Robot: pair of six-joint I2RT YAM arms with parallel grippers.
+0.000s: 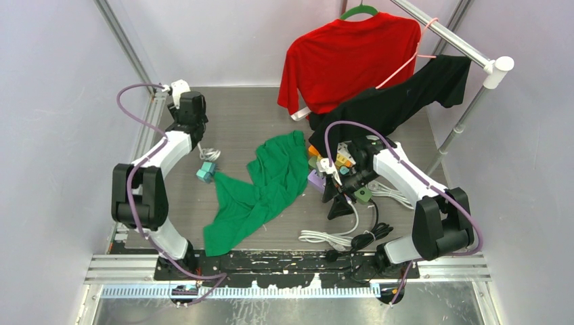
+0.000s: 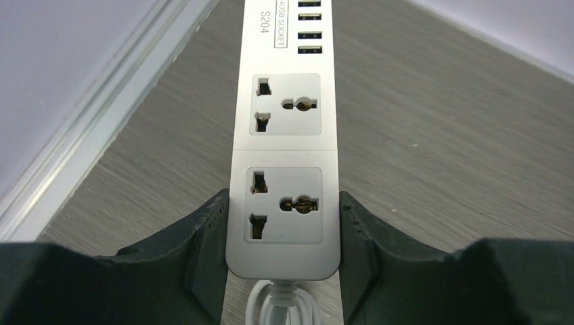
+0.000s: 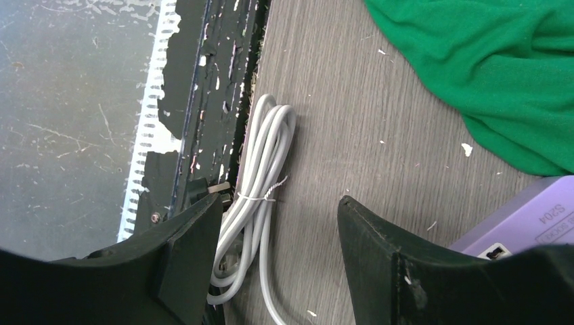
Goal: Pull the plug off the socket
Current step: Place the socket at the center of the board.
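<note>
Green cloth (image 1: 260, 186) sprawls across mid-table. Back right blocked: red shirt (image 1: 345, 57) and black shirt (image 1: 406, 95) hang off the rail (image 1: 450, 35), coloured blocks (image 1: 342, 161) below. White cable coil (image 1: 325, 237) and black cable (image 1: 369, 238) clutter near edge. Clear lane: bare table (image 1: 250, 115) back-centre. Power strip (image 2: 284, 108) fills left gripper (image 2: 283, 203); right gripper (image 3: 277, 203) gap free, coil just beside.

A robotics lab test cell: plain pale panel walls (image 1: 54, 135) on aluminium frame posts (image 1: 124, 40) box in a grey wood-grain tabletop (image 1: 250, 115). Two black-and-white robot arms (image 1: 166, 152) are bolted at its near edge, and a metal clothes rail (image 1: 447, 32) stands far right.
</note>
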